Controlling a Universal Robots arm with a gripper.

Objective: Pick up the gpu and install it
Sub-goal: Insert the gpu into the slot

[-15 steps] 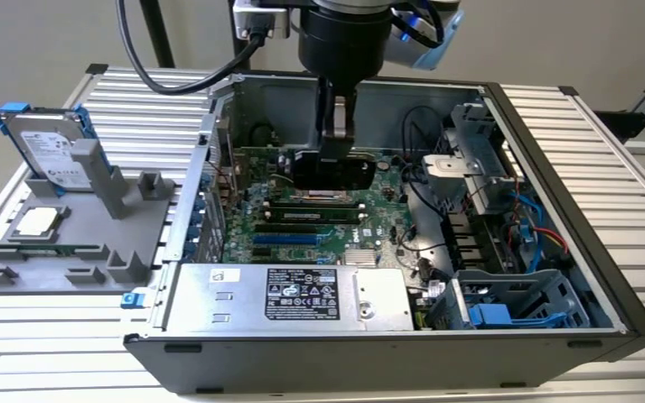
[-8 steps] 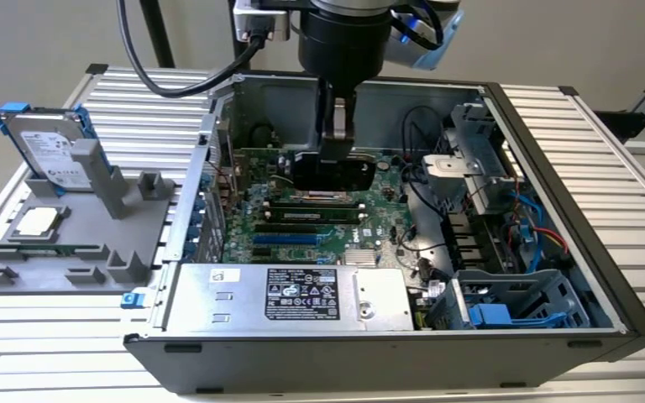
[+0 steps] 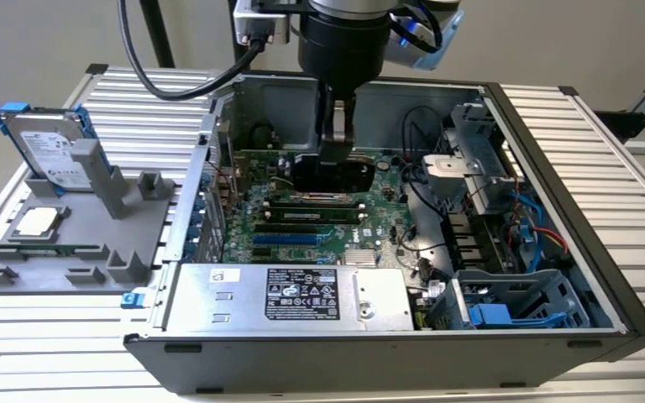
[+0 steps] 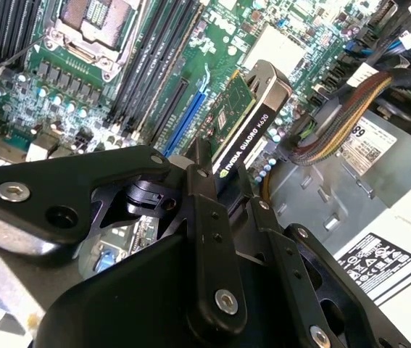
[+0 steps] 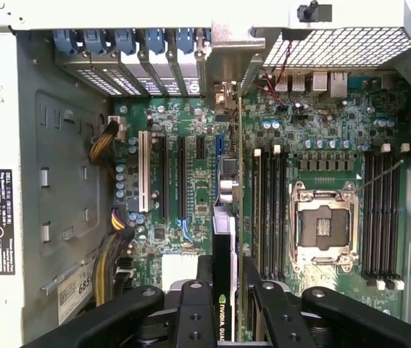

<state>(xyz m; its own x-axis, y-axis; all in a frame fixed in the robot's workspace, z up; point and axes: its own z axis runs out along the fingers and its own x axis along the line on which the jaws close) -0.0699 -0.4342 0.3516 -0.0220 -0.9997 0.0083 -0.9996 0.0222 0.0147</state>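
Black gripper (image 4: pixel 216 181) clamps labelled gpu (image 4: pixel 245 123).

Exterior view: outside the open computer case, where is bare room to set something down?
Bare ribbed aluminium tabletop lies on the exterior view's right of the black computer case. The grey slotted parts holder, carrying the silver hard drive with blue rails, crowds the left.

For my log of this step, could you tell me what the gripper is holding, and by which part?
The gripper holds the gpu edge-on above the motherboard, its fingers clamped on the card's middle, across the green board and black shroud.
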